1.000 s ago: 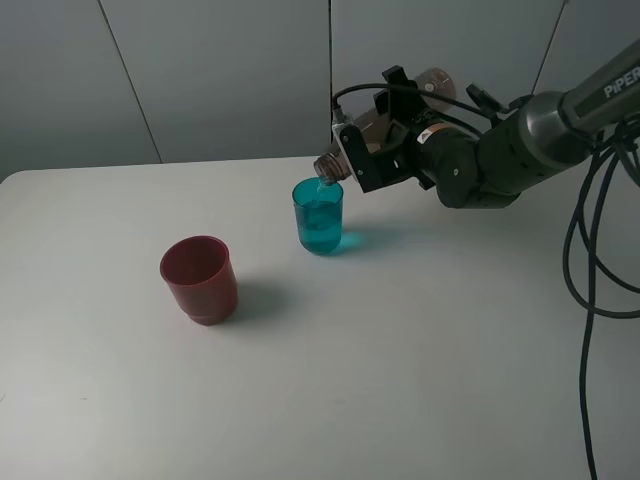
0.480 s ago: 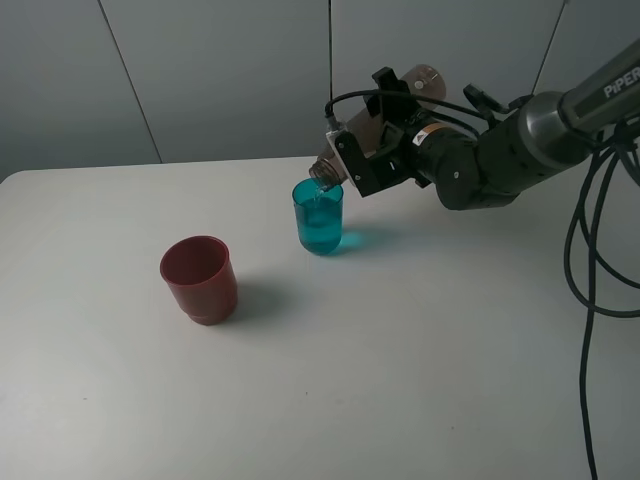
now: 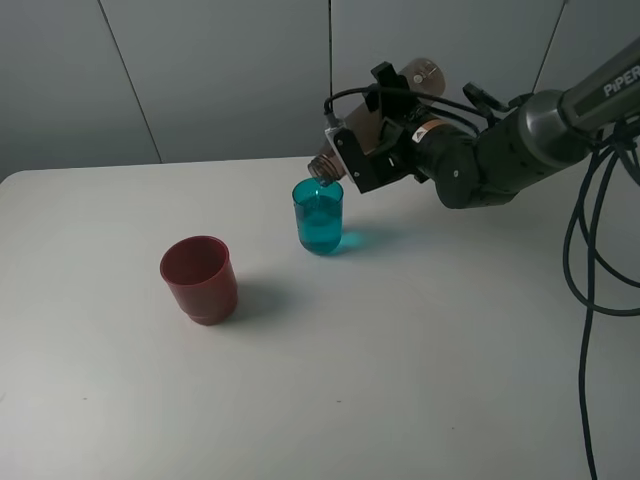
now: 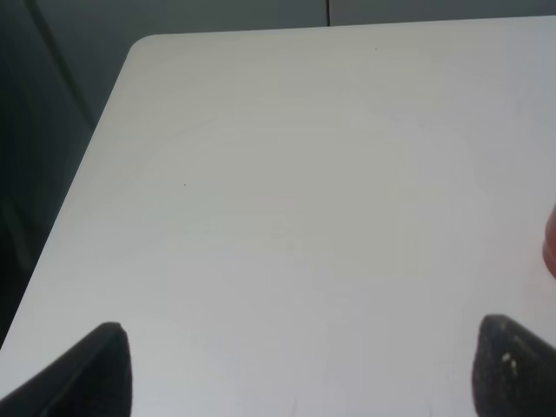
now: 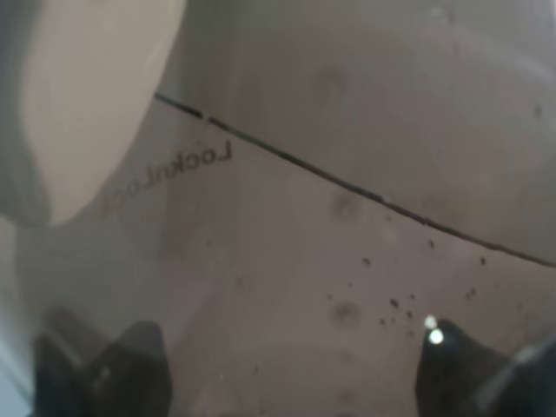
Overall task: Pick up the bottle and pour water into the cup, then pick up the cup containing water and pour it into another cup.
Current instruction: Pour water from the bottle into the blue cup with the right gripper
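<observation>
Right claw (image 3: 362, 150), clamped on a slim smoky-brown plastic bottle (image 3: 326, 166), holds its neck tilted over a translucent teal tumbler (image 3: 318, 222) near the surface's (image 3: 400, 350) far edge; left claw (image 4: 300, 369) gapes apart.

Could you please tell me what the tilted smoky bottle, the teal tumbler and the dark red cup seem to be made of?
The slim smoky grey-brown bottle: probably tinted plastic, glossy; background shows through.
The small teal tumbler: likely translucent plastic; light passes through, tinting the white table teal.
The squat dark red cup: opaque plastic, seemingly matte; nothing shows through.
</observation>
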`<act>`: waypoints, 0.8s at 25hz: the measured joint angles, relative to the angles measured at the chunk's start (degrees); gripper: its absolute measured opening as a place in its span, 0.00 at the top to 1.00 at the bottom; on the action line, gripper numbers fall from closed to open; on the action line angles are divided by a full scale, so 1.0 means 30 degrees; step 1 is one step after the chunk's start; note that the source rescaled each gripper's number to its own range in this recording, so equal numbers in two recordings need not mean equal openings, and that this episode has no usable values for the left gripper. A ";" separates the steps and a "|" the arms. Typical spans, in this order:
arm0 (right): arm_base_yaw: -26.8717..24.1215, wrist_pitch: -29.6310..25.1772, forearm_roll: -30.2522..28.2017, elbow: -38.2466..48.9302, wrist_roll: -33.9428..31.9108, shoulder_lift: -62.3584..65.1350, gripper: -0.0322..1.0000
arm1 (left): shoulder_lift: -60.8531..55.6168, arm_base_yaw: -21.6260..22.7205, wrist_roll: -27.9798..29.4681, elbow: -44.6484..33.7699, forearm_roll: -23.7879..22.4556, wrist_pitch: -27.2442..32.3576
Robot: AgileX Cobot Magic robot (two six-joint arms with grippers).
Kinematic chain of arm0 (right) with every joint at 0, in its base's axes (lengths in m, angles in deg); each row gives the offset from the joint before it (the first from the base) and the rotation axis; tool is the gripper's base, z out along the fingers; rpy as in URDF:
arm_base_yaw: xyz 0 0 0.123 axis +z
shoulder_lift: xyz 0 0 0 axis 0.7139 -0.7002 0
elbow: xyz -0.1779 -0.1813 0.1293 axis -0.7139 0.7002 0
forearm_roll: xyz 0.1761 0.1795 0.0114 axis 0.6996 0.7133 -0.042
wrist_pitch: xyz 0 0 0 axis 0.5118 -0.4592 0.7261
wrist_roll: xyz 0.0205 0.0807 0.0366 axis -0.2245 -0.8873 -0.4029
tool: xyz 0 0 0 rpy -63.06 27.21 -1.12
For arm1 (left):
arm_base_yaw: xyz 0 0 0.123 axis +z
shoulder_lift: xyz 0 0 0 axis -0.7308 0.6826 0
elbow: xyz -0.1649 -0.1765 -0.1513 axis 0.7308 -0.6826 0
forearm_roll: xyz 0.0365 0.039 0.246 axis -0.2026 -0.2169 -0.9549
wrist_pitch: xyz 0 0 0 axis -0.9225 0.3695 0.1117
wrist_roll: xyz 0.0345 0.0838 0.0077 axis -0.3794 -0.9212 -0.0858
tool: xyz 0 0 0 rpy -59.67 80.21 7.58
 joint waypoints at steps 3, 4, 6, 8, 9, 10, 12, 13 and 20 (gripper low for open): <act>0.0000 0.0080 -0.0076 0.0000 0.0000 0.0000 0.97 | 0.0000 0.0000 0.0000 0.0000 0.0000 0.0000; 0.0000 0.0080 -0.0124 0.0000 0.0000 0.0000 0.97 | 0.0000 0.0000 0.0000 0.0000 0.0000 0.0000; 0.0000 0.0122 -0.0334 0.0000 0.0000 0.0000 0.97 | 0.0000 0.0000 0.0000 0.0000 0.0000 0.0000; 0.0000 0.0191 -0.0605 0.0000 0.0000 0.0000 0.97 | 0.0000 0.0000 0.0000 0.0000 0.0000 0.0000; 0.0000 0.0234 -0.0788 0.0000 0.0000 0.0000 0.97 | 0.0000 0.0000 0.0000 0.0000 0.0000 0.0000; 0.0000 0.0234 -0.0871 0.0000 0.0000 0.0000 0.97 | 0.0000 0.0000 -0.0133 0.0000 0.0000 0.0000; 0.0000 0.0420 -0.1175 0.0000 0.0000 0.0000 0.97 | 0.0000 0.0000 -0.0133 0.0000 0.0000 0.0000; 0.0000 0.0470 -0.1270 0.0000 0.0000 0.0000 0.97 | 0.0000 0.0000 -0.0133 0.0000 0.0000 0.0000; 0.0000 0.0632 -0.1355 -0.0029 0.0000 0.0000 0.97 | 0.0000 0.0000 -0.0133 0.0000 0.0000 0.0000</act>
